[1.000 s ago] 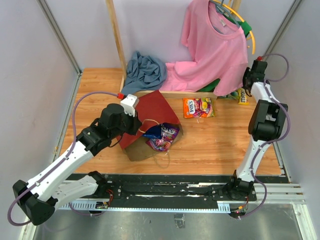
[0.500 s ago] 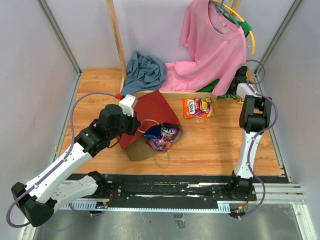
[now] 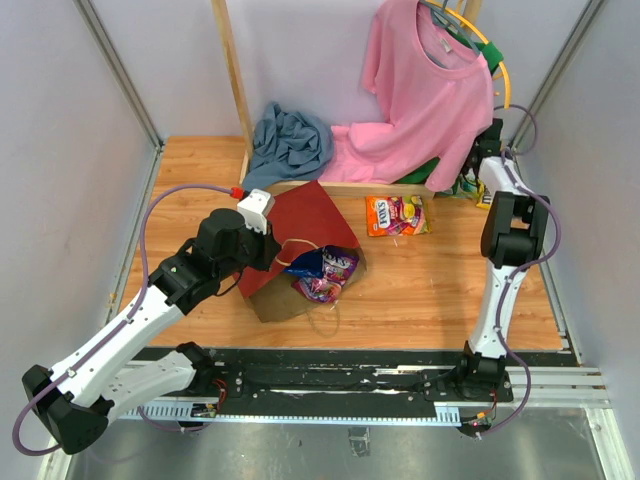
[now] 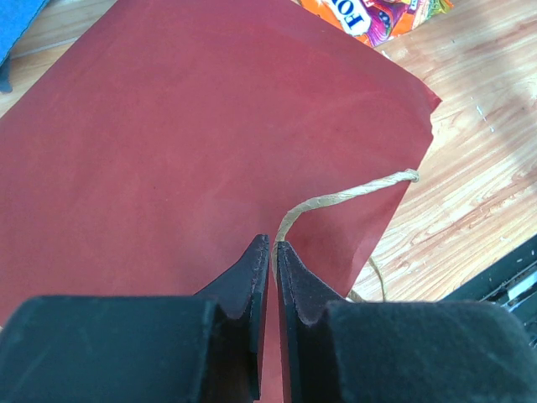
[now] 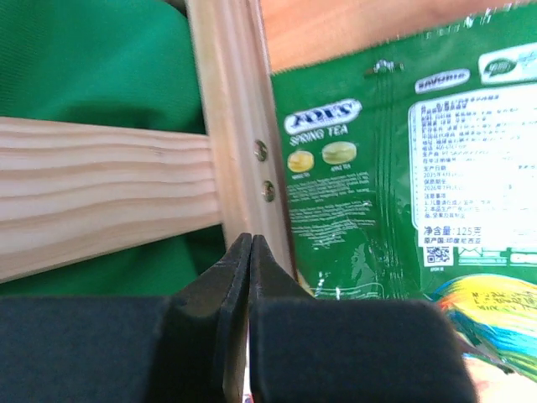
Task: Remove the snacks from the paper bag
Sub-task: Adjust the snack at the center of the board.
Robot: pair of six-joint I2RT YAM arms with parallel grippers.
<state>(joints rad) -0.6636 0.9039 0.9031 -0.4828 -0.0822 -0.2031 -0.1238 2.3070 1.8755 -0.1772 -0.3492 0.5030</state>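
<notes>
The paper bag (image 3: 305,215) lies on its side, dark red face up (image 4: 168,126), mouth toward the near edge. Purple and blue snacks (image 3: 325,270) spill from the mouth. An orange packet (image 3: 397,214) lies on the table to its right. My left gripper (image 4: 274,245) is shut on the bag's twine handle (image 4: 344,197), at the bag's left edge (image 3: 275,250). My right gripper (image 5: 250,239) is shut on nothing, at the far right (image 3: 480,165) by the wooden rack's post (image 5: 239,126). A green packet (image 5: 377,185) lies just past its tips.
A pink shirt (image 3: 425,90) hangs from the wooden rack at the back. A blue-grey cloth (image 3: 290,140) is heaped at the back left. Green cloth (image 5: 92,59) lies behind the rack's low bar (image 3: 380,187).
My right arm has swung in toward the rack's right post and its jaws have shut. The left arm and the bag have not moved.
</notes>
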